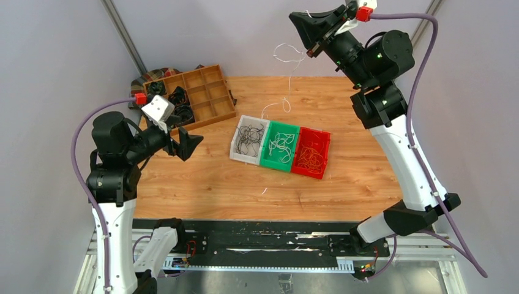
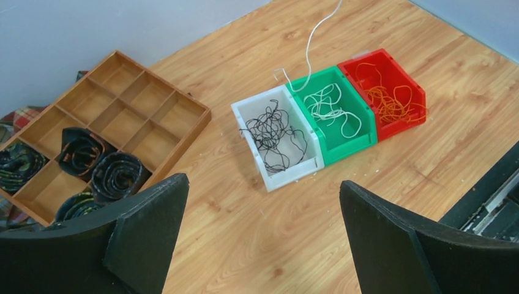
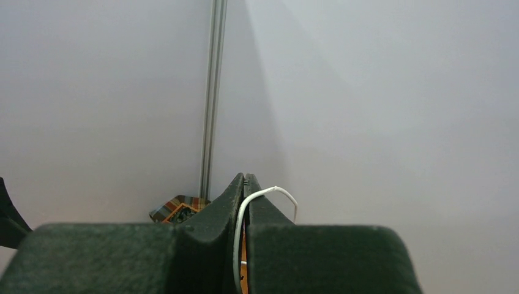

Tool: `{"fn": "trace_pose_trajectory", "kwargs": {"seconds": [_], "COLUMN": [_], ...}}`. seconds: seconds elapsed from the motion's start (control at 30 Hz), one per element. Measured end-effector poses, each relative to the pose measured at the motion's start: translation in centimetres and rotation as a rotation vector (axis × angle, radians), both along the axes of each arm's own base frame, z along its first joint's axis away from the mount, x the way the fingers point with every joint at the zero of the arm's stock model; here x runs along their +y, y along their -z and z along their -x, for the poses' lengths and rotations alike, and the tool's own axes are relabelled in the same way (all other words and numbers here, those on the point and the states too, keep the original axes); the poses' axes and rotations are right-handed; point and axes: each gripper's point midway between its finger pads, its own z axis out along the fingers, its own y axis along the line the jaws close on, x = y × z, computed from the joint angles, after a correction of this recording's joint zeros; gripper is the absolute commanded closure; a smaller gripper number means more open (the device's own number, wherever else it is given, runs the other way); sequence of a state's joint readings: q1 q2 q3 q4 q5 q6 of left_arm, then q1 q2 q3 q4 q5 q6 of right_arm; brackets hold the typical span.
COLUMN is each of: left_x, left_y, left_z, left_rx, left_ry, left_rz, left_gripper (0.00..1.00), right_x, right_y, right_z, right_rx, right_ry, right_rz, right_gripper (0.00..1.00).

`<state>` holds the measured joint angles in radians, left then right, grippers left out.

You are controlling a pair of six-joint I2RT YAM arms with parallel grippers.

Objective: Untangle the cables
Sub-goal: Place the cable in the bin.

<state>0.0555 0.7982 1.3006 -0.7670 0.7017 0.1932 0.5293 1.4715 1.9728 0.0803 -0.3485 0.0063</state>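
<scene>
Top view: the left arm is folded low, and the left gripper (image 1: 191, 146) has its jaws spread wide, empty, above the tabletop (image 1: 214, 184). The right arm reaches high, and the right gripper (image 1: 301, 21) pinches a white cable (image 1: 289, 89) that dangles below the jaws toward three bins (image 1: 276, 164).

Left wrist view: the bins lie ahead of the jaws and hold black, white and orange cables (image 2: 272, 131).

Right wrist view: the jaws are clamped on the white cable.

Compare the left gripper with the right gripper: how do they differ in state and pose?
The left gripper stands wide open and holds nothing; the right gripper is shut on a white cable. The left gripper faces out across the table; the right gripper is raised and faces the wall. Both have black fingers.
</scene>
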Motion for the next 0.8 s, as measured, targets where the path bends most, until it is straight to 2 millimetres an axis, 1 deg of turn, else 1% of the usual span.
{"fn": "trace_pose_trajectory", "kwargs": {"seconds": [0.1,0.2,0.33,0.5,0.63,0.8], "left_x": [0.3,0.4,0.7,1.0,1.1,1.1], "left_y": [0.4,0.7,0.8,1.7,2.0,2.2], "left_z": [0.0,0.1,0.3,0.2,0.2,0.2], "left_rx": [0.001,0.006,0.001,0.016,0.020,0.018], "left_ry": [-0.010,-0.017,-0.029,-0.038,-0.039,-0.037], "left_rz": [-0.018,-0.031,-0.047,-0.065,-0.071,-0.079], "left_gripper": [0.02,0.02,0.02,0.02,0.02,0.02], "right_x": [0.2,0.8,1.8,2.8,3.3,3.5], "right_y": [-0.3,0.7,3.7,7.5,10.2,12.9], "right_z": [-0.1,-0.9,-2.5,-4.4,-5.2,-6.1], "right_rx": [-0.010,0.006,0.065,0.138,0.188,0.233], "right_ry": [-0.005,-0.011,-0.018,-0.016,-0.016,-0.002], "right_rz": [-0.004,0.004,0.041,0.084,0.114,0.145], "right_gripper": [0.99,0.99,0.99,0.99,0.99,0.99]}}
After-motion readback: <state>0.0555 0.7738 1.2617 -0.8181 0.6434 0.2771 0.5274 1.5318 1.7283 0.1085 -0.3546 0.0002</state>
